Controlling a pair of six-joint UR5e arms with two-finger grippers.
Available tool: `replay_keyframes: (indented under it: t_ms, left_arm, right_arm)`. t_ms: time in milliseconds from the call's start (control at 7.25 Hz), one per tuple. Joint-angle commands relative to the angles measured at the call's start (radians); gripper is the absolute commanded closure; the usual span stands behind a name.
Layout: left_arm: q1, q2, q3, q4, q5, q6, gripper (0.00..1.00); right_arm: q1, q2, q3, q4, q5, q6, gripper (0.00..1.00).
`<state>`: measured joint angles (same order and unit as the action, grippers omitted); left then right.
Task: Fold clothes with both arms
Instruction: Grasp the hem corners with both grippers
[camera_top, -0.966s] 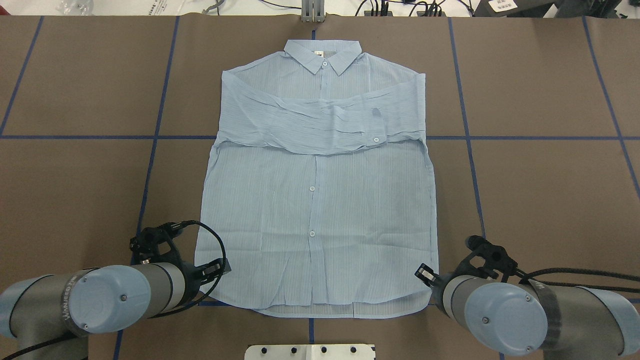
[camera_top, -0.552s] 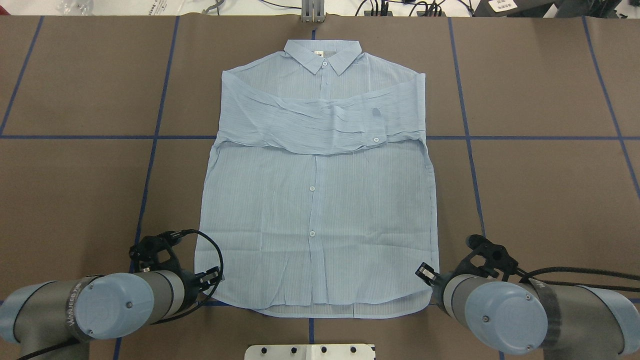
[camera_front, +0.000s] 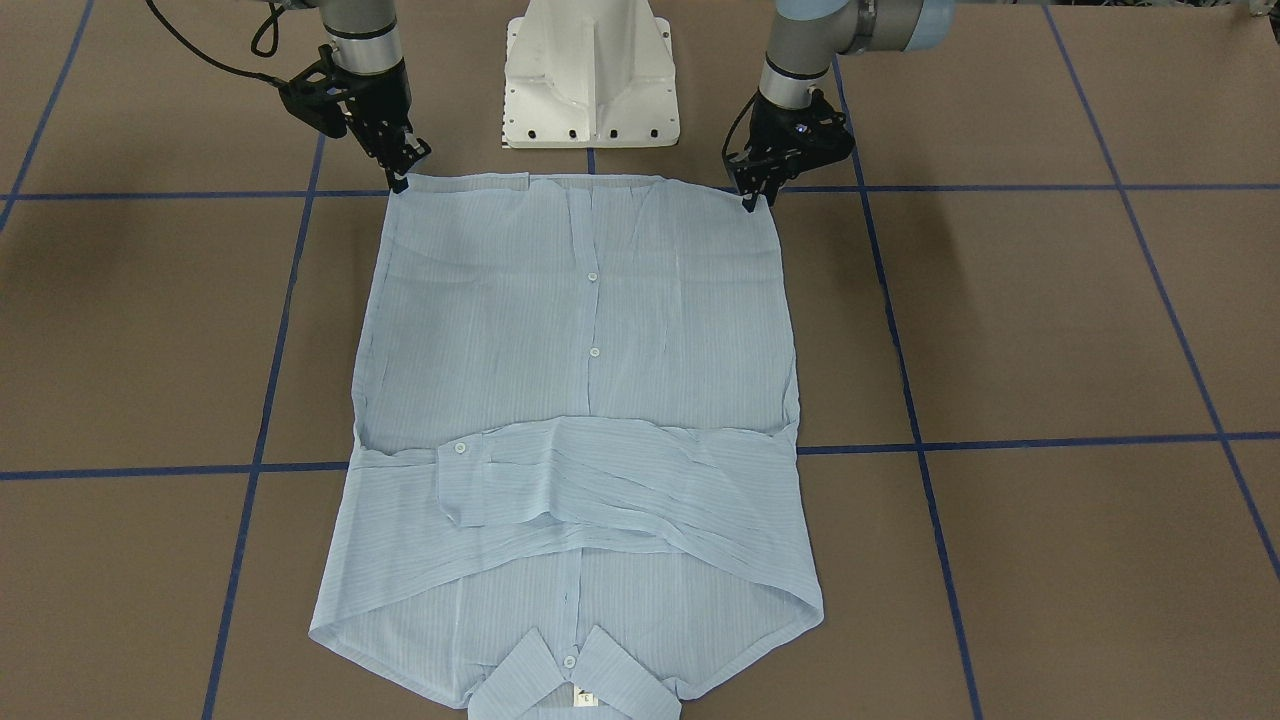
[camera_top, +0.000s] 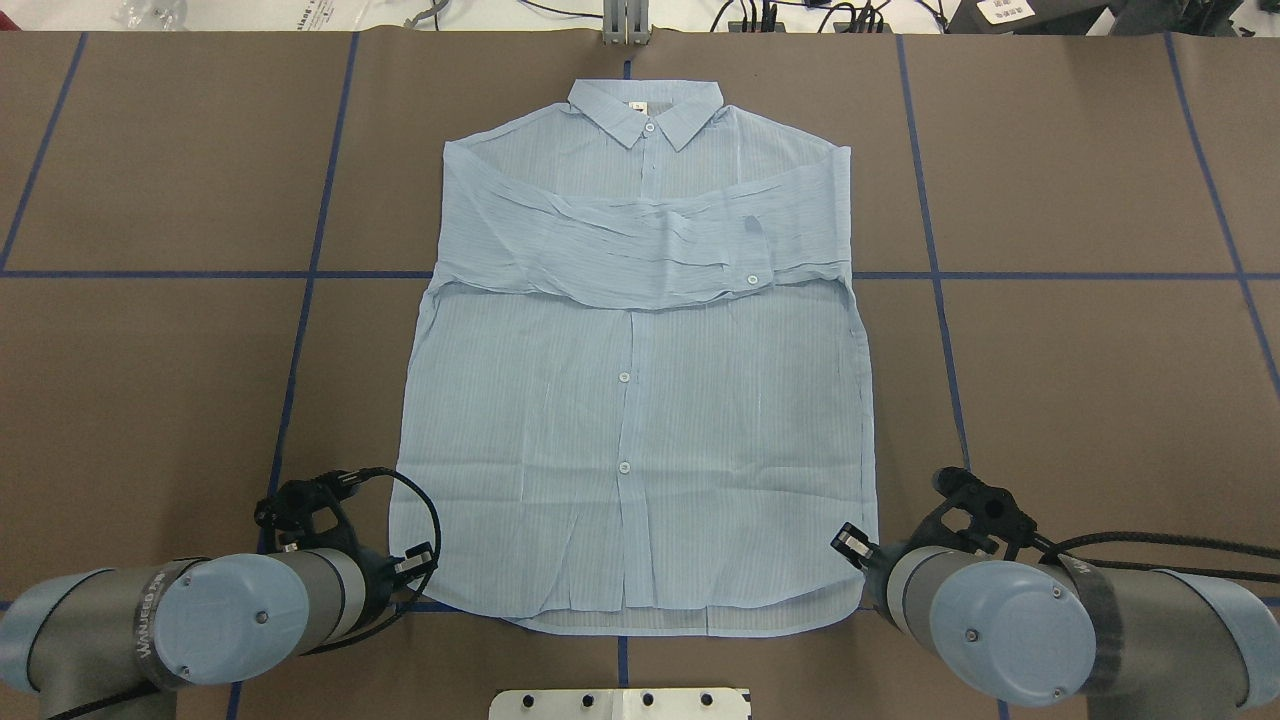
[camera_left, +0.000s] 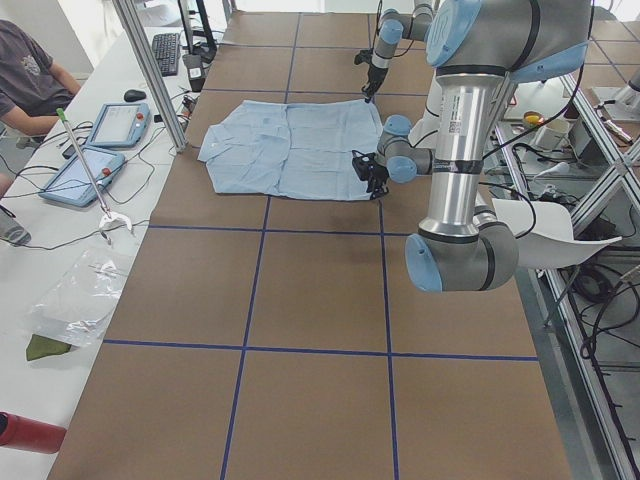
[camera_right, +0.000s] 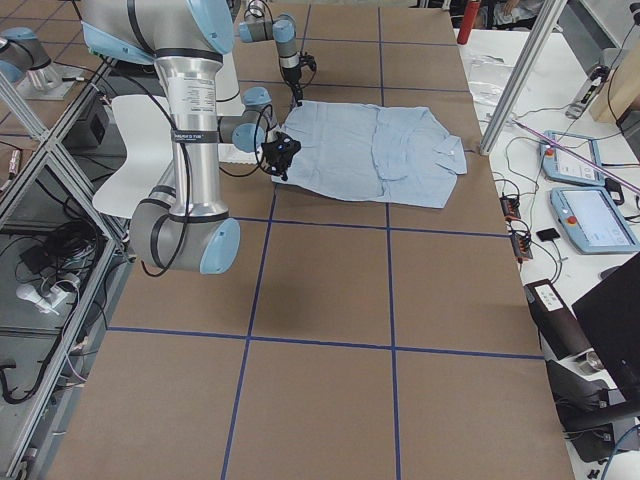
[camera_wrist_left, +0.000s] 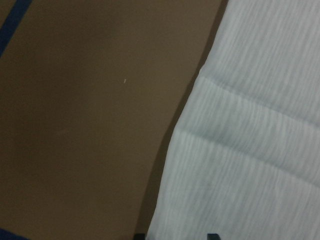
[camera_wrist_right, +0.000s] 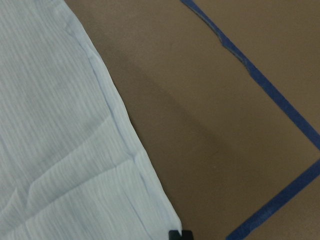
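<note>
The shirt (camera_top: 630, 420) lies flat and buttoned side up in the middle of the table (camera_top: 1080, 380). In the overhead view its collar is at 12 o'clock and its hem at 6, with both sleeves folded across the chest. The left gripper (camera_front: 757, 195) is at the hem's 7 o'clock corner. Its wrist view shows two fingertips (camera_wrist_left: 140, 236) spread apart with the shirt's edge between them, so it is not clamped. The right gripper (camera_front: 405, 170) is at the 5 o'clock corner with its tips at the cloth; it grips the corner.

The white base (camera_front: 590, 80) stands at 6 o'clock, just beyond the hem, between the arms. A grey bracket (camera_top: 625, 22) stands past the collar at 12. Tablets (camera_left: 118, 125) lie on a side bench beyond that edge. Blue tape lines (camera_top: 300, 330) cross the brown cover, which runs wide at 3 and 9 o'clock.
</note>
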<state>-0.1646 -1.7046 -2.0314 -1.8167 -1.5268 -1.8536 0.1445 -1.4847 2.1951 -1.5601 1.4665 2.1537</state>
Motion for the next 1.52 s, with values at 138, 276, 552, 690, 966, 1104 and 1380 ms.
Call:
replay_keyframes:
  t_ms: [138,276,552,690,966,1104,1380]
  left_arm:
    - [0.010,0.013,-0.030,0.011,-0.001,-0.001,1.00]
    - [0.011,0.026,-0.115,0.032,-0.027,-0.002,1.00]
    - [0.031,0.043,-0.237,0.097,-0.131,-0.033,1.00]
    - [0.060,0.051,-0.292,0.106,-0.133,-0.077,1.00]
    - [0.068,0.066,-0.352,0.108,-0.138,-0.125,1.00]
    - [0.054,0.063,-0.392,0.108,-0.141,-0.159,1.00]
    - [-0.108,-0.004,-0.399,0.115,-0.170,-0.147,1.00]
  right_arm:
    - [0.003,0.003,0.003,0.000,0.000,0.000,1.00]
    - [0.007,0.001,0.017,0.000,0.002,0.000,1.00]
    - [-0.023,-0.052,0.090,-0.002,0.037,0.005,1.00]
    - [-0.063,-0.063,0.110,-0.003,0.038,0.009,1.00]
    - [-0.076,-0.110,0.219,-0.003,0.044,0.009,1.00]
    - [-0.013,-0.082,0.225,-0.003,0.040,0.009,1.00]
    - [0.123,-0.005,0.216,-0.003,0.043,0.003,1.00]
